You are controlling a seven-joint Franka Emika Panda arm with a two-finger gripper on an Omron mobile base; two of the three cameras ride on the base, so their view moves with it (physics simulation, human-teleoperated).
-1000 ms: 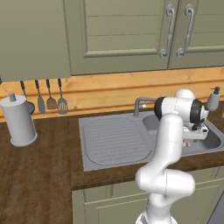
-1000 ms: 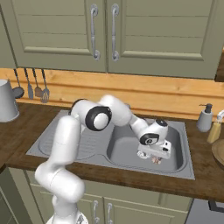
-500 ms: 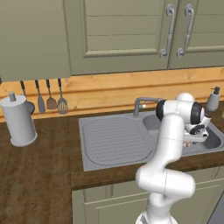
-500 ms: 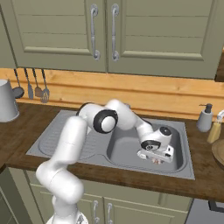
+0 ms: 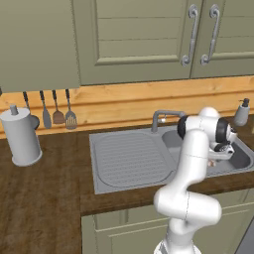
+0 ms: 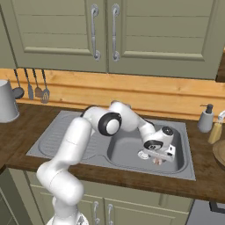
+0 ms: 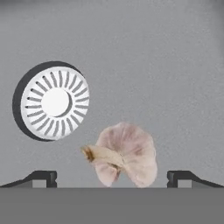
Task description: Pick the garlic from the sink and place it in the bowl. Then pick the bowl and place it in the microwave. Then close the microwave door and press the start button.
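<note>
A grey paper-towel holder (image 5: 20,135) stands on the dark wooden counter (image 5: 44,198) at 9 o'clock. Utensils (image 5: 57,110) hang on the wooden backsplash (image 6: 145,94) at 10 o'clock. Green cupboards (image 5: 144,37) fill 12 o'clock. A soap bottle (image 6: 205,118) stands at 3 o'clock.

The garlic (image 7: 127,155), a pale pinkish lumpy bulb with a brown stem tip, lay on its side on the grey floor of the sink (image 7: 153,65), near the round white drain (image 7: 54,103).
</note>
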